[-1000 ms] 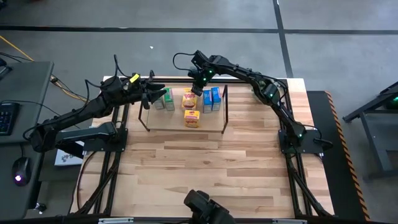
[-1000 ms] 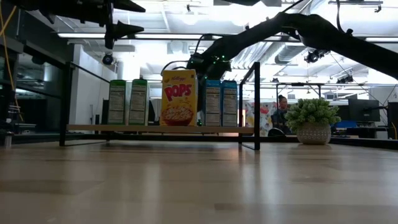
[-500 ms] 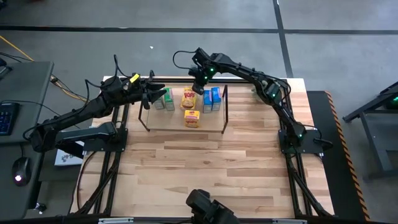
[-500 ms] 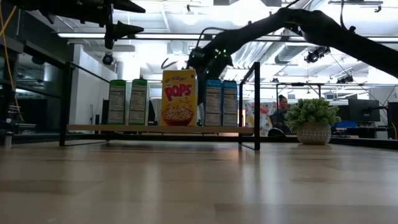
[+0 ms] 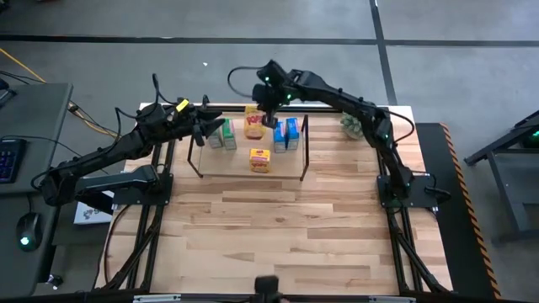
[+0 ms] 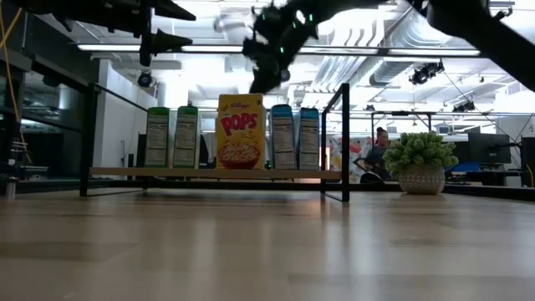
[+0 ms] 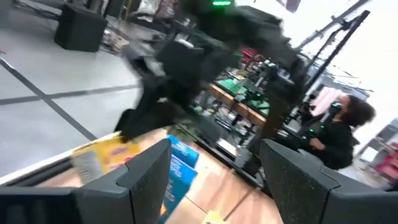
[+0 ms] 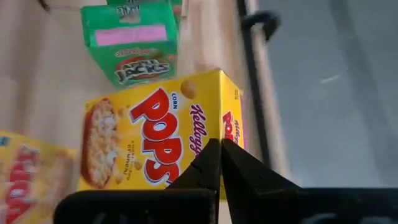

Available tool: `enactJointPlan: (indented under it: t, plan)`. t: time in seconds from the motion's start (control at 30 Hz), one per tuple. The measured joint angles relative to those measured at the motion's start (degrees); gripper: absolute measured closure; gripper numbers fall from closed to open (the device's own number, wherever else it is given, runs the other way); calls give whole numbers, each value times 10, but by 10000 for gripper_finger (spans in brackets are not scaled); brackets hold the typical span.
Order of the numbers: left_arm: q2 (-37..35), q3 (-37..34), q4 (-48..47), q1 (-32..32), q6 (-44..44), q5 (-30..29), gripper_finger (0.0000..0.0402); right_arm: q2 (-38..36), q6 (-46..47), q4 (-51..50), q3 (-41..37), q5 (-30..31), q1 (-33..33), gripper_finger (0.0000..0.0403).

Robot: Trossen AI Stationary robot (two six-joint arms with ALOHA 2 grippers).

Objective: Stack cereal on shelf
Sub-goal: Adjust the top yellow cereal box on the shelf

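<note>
Your cereal (image 6: 241, 131) is nearly all on the shelf (image 6: 209, 173): the low view shows two green boxes (image 6: 171, 137), a yellow Corn Pops box and two blue boxes (image 6: 295, 138) standing upright in a row on its board, side by side with narrow gaps. From above, a second yellow box (image 5: 253, 121) sits behind that front one, toward the rear rail, and the right wrist view shows it lying with its printed face up just below the fingertips, a green Apple Jacks box (image 8: 130, 42) beyond it. I judge the stacking close to done; whether that rear box is properly seated you cannot confirm, and no boxes show loose on the table. The boxes are small glossy cardboard rectangles with sharp edges and bright print; the shelf is thin black tubing around a pale smooth wooden board, standing on a pale plank tabletop (image 5: 278, 227). Your right gripper (image 8: 220, 155) hangs above the rear yellow box, fingers pressed together and empty. Your left gripper (image 7: 214, 168) waits at the shelf's left end, fingers spread wide with nothing between them. A round leafy plant (image 6: 421, 151) in a pale textured pot stands near the table's right rear corner.
</note>
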Motion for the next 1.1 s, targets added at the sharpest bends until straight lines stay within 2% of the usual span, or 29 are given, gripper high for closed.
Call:
enactJointPlan:
  t: [0.23, 0.33, 0.5, 0.6, 0.77, 0.87, 0.93, 1.1]
  plan:
    - [0, 0, 0, 0, 11, -22, 165, -18, -88, 20, 0, 251, 102, 403]
    - [0, 0, -1, 0, 12, -32, 165, -18, -83, 15, 0, 313, 130, 403]
    - [0, 0, 0, 0, 45, -42, 165, -19, -29, -19, 0, 372, 157, 403]
    - [0, 0, 0, 0, 67, -47, 165, -22, 8, -33, 0, 376, 163, 403]
    - [0, 0, 0, 0, 75, -48, 165, -39, 16, -36, -24, 411, 167, 403]
    - [0, 0, 0, 0, 76, -48, 165, -68, 22, -24, -83, 424, 171, 403]
    - [0, 0, 0, 0, 82, -48, 165, -107, 27, 18, -143, 429, 173, 403]
    - [0, 0, 0, 0, 91, -62, 165, -226, 16, 234, -316, 402, 181, 403]
